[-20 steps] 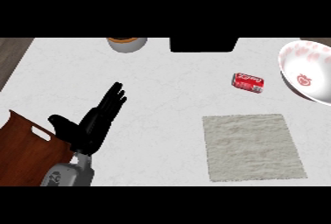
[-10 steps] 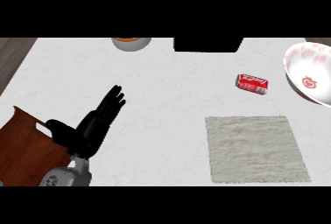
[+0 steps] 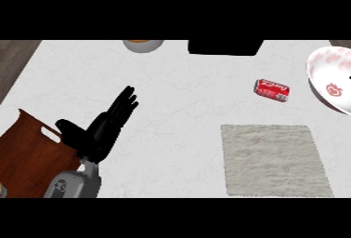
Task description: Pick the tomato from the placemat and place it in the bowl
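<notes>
At lower left, the left hand [image 3: 103,132] rests with fingers straight, holding nothing, beside a wooden board [image 3: 31,153]. Rightward, the placemat [image 3: 273,158] lies bare; no tomato is visible. Locate it before reaching; the bowl [image 3: 330,79] waits far right.

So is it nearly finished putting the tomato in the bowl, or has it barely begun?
It is hard to tell. The placemat lies bare and no tomato shows anywhere. The bowl sits at the right edge; the red inside it may only be its pattern. The left hand rests open and holds nothing. The right hand is out of view, so it may be carrying the tomato.
</notes>
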Controlling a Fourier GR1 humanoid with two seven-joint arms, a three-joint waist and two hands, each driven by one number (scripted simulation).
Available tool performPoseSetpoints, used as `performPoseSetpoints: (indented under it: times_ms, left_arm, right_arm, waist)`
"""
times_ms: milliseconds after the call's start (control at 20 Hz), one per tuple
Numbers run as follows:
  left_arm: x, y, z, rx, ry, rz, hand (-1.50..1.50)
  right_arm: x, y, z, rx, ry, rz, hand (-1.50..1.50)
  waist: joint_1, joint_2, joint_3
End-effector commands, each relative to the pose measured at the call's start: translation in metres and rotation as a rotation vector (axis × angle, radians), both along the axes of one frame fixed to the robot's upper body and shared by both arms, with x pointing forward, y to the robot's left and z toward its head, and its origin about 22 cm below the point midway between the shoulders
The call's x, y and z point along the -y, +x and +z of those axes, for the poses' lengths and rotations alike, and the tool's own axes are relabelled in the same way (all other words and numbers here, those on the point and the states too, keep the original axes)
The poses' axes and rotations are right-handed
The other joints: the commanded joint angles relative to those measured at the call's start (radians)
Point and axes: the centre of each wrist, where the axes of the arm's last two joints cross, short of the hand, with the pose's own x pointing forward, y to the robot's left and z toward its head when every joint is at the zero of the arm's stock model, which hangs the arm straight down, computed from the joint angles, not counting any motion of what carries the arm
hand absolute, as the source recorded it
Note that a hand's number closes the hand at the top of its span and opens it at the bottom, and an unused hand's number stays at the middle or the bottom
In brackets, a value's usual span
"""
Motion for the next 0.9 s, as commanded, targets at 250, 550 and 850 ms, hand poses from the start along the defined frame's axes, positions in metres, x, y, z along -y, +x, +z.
performPoseSetpoints:
  times_ms: [250, 550, 850]
  left_arm:
    - [0.005, 0.006, 0.006, 0.024, 0.004, -0.02, 0.0]
    - [0.018, 0.004, -0.005, 0.021, -0.012, -0.048, 0.0]
    - [0.011, 0.005, 0.007, 0.005, 0.003, -0.034, 0.0]
  right_arm:
    - [0.016, 0.027, -0.049, -0.201, -0.128, -0.128, 1.5]
    - [0.021, 0.035, -0.054, -0.222, 0.07, -0.168, -1.5]
    - [0.021, 0.031, -0.076, -0.091, 0.377, -0.059, -1.5]
  waist:
    - [0.021, 0.008, 0.001]
    - [0.043, 0.023, 0.004]
    - [0.021, 0.016, 0.007]
